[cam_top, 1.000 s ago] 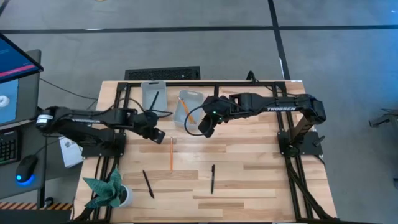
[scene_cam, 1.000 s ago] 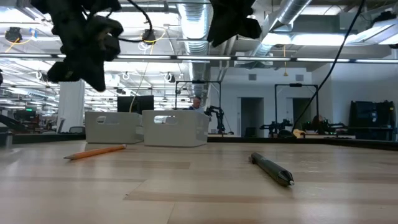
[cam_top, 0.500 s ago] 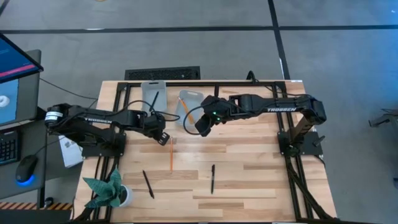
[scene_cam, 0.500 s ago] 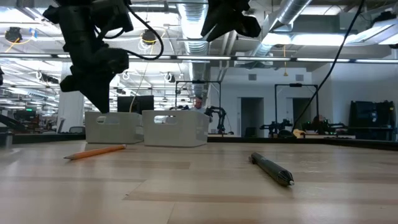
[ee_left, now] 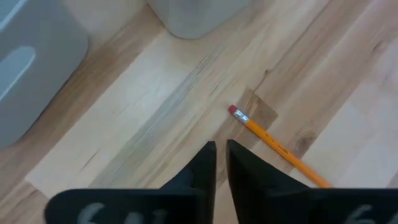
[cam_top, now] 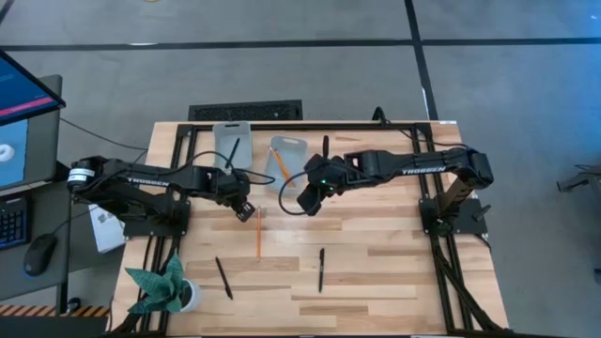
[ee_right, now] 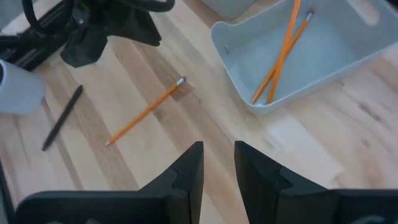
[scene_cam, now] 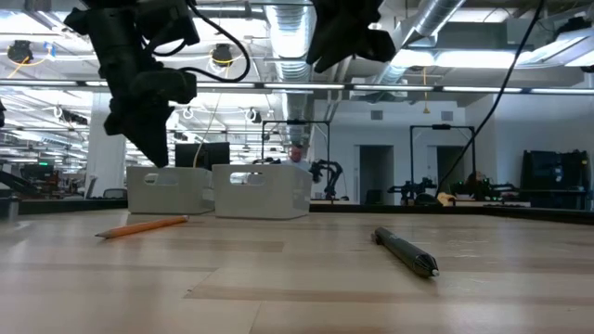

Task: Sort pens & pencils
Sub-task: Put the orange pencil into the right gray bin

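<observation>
The pencils were split between bin and table: one loose pencil (cam_top: 258,232) lay flat on the bare wood of the table (cam_top: 376,272), its eraser end just in front of the left gripper (cam_top: 241,209), and two pencils in the bin (ee_right: 281,53) rested crossed against each other inside the right-hand bin (cam_top: 286,145); the left-hand bin (cam_top: 231,141) held one dark pen (cam_top: 235,148), and two more pens lay near the table's front edge, a left loose pen (cam_top: 223,278) and a right loose pen (cam_top: 320,268), well apart from each other. We saw the left gripper hanging above the table at the pencil's eraser end with only a narrow slit between its fingers (ee_left: 202,167), nothing held; the right gripper (cam_top: 309,200) hovered empty beside the pencil bin, its fingers a little apart. We judged the step in hand to be the left arm's pick of the loose pencil; to do it well we would spread the fingers wider first; we would shift along the shaft, since an end grip lets a thin stick swing; we would set the fingers across the pencil, one on each side, and come straight down before closing, so that it did not roll away.
</observation>
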Tool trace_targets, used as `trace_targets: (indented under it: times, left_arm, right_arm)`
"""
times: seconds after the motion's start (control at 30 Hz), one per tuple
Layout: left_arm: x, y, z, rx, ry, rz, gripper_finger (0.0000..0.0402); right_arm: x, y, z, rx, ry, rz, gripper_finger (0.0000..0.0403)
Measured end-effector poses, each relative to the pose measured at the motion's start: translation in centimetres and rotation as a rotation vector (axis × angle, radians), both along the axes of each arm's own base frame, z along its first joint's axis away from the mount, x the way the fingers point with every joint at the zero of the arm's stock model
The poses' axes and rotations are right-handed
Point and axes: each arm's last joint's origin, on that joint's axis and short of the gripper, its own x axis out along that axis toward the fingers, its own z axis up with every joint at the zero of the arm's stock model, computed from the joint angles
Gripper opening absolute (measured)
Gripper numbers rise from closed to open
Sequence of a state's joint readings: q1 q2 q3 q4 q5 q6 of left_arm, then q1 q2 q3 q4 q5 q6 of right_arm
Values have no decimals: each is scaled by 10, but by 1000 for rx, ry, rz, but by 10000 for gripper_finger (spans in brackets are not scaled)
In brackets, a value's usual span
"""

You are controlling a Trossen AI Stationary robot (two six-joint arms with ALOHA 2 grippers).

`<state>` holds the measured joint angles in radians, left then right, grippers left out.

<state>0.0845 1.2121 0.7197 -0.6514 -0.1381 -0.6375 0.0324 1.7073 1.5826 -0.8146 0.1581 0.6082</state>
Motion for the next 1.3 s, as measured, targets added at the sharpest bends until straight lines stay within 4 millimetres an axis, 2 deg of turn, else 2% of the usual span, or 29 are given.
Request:
trace_targets:
  times: [0.17,0.3,0.53,0.73,0.87,1.0,1.2,1.3]
  left_arm:
    - [3,0,1,-13,-43,40,61]
    - [4,1,2,-74,-83,205,77]
    - [4,0,2,-188,-125,425,81]
    - [8,-6,4,-225,-182,469,81]
    - [12,-9,6,-216,-233,486,81]
    - [13,-12,7,-204,-263,509,91]
    - [13,-13,7,-195,-273,519,136]
    - [15,-13,8,-199,-288,519,158]
  right_arm:
    - [-3,-2,-2,-39,42,50,112]
    - [-10,-9,-6,-86,143,71,112]
    - [-24,-19,-6,-259,286,153,112]
    - [-36,-20,7,-347,305,189,134]
    - [-56,-22,7,-359,282,195,162]
    - [-88,-26,-5,-347,235,148,182]
    - [-138,-29,-22,-297,188,40,194]
    - [-153,-29,-27,-270,134,-12,196]
